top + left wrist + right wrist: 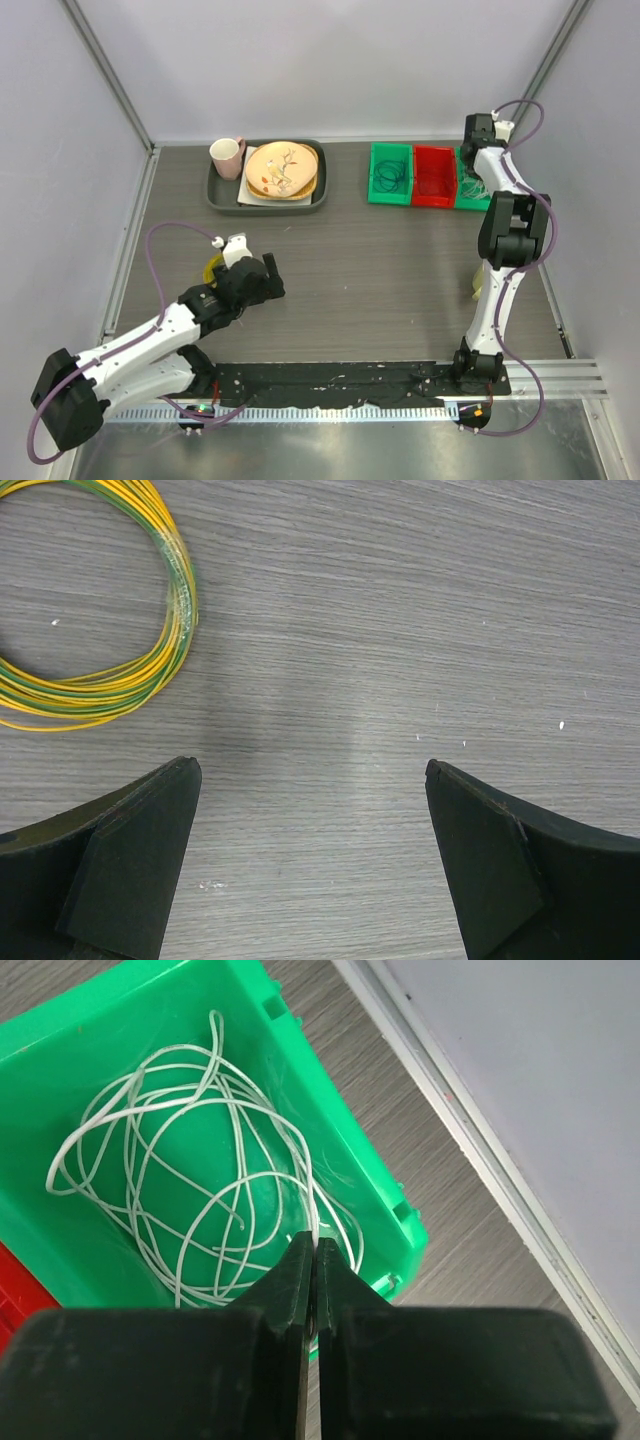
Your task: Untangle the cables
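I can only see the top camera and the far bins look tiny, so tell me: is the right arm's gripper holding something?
Observer: Yes. The right wrist view shows the right gripper shut on a strand of the white cable.
Operator: Where's the rest of that cable?
Observer: It lies in loose, crossing loops inside the green bin, below the gripper.
Operator: And is the other gripper holding anything?
Observer: No. The left gripper is open over bare table. The yellow-green wire coil lies off to one side, not touching its fingers.
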### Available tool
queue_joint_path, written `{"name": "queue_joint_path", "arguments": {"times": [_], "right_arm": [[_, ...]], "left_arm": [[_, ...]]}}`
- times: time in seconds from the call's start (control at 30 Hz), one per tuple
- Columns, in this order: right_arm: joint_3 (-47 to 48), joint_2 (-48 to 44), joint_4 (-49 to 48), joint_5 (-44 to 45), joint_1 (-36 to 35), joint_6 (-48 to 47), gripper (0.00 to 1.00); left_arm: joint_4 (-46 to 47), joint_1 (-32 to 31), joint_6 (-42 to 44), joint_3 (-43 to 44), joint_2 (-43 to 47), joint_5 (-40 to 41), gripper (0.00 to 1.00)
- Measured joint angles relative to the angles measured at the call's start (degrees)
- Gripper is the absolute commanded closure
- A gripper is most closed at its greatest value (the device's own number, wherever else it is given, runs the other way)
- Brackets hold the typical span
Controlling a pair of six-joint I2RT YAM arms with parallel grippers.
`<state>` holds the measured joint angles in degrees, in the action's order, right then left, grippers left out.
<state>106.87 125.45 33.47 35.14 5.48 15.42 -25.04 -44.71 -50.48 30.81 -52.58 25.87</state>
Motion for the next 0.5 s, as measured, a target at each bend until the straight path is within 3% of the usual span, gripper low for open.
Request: {"name": "queue_joint_path", "arguments": {"times": [0.07,0.17,0.47,0.5], "right_arm": [[0.7,0.6,0.7,-1.5,0.3,0.1,0.94],[1.5,1.0,1.5,-3.3,0.5,0.2,0.86],[5.4,0.8,3.3,-6.4,1.1,0.0,0.35],[5.5,0.2,3.5,-6.5,1.1,-0.1,0.23]], "left_arm": [[0.0,0.0,0.0,0.0,0.0,0.0,0.00],[0.0,0.1,0.0,0.0,0.2,-0.2,0.00],[-0.3,0.2,-0.2,0.0,1.3,-0.5,0.00],[-0.4,0.2,-0.3,0.0,1.5,-0.6,0.00]]}}
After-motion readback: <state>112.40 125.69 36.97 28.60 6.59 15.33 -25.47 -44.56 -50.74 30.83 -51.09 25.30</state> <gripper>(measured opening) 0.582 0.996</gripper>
